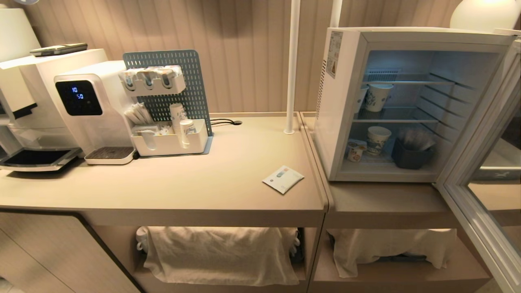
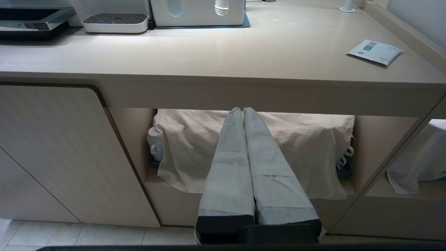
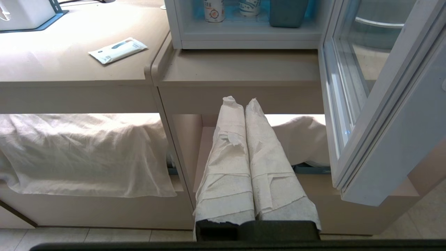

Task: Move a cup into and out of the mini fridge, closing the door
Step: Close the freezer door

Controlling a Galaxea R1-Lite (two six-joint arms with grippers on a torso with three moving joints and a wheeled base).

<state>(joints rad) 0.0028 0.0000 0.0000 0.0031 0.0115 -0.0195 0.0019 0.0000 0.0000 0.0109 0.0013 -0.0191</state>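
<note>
The mini fridge (image 1: 338,101) stands on the right counter, lit inside. Its door (image 1: 480,199) is swung wide open to the right. The tiny white cup (image 1: 355,152) with an orange label sits on the fridge floor at the front left; the right wrist view shows this cup (image 3: 213,9) too. Neither arm appears in the head view. My left gripper (image 2: 243,109) is shut and empty, low in front of the left counter's open shelf. My right gripper (image 3: 240,101) is also shut and empty, below the fridge (image 3: 244,38) and just left of the open door (image 3: 383,122).
In the fridge are patterned paper cups (image 1: 377,97) on the middle shelf, one more (image 1: 377,139) on the floor, and a dark bin (image 1: 410,156). The left counter holds a water dispenser (image 1: 93,110), an organizer (image 1: 171,140) and a flat packet (image 1: 283,179). A white pole (image 1: 291,81) rises by the fridge. Cloths (image 1: 220,252) cover the lower shelves.
</note>
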